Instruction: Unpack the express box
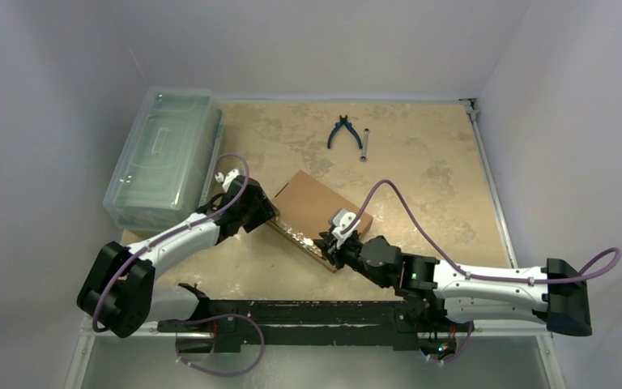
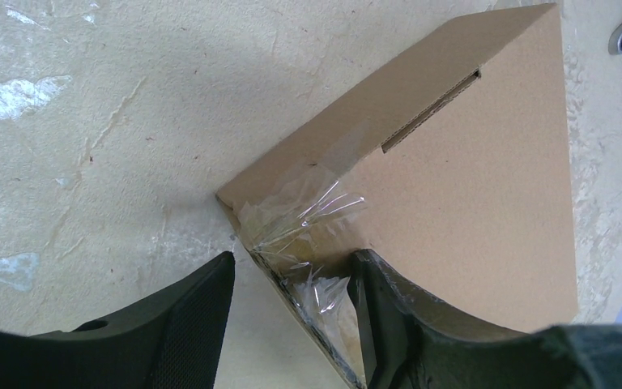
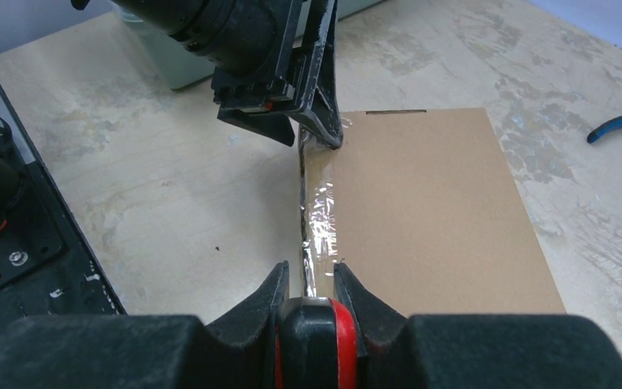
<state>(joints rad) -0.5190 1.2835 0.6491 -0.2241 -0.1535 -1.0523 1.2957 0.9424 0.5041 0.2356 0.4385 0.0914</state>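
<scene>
The express box (image 1: 316,207), flat brown cardboard, lies closed in the middle of the table, with clear tape (image 3: 320,219) along its near-left edge. My left gripper (image 1: 266,212) is open and straddles the box's left corner (image 2: 291,263): one finger rests on the box top, the other stands over the table beside the edge. My right gripper (image 1: 330,243) is shut on a black-and-red cutter tool (image 3: 316,340), whose tip sits at the taped edge of the box (image 3: 429,211). The left gripper shows at the far end of that edge in the right wrist view (image 3: 308,121).
A large clear lidded plastic bin (image 1: 166,154) stands at the back left, close to the left arm. Blue-handled pliers (image 1: 342,131) and a small wrench (image 1: 365,146) lie at the back. A black rail (image 1: 291,312) runs along the near edge.
</scene>
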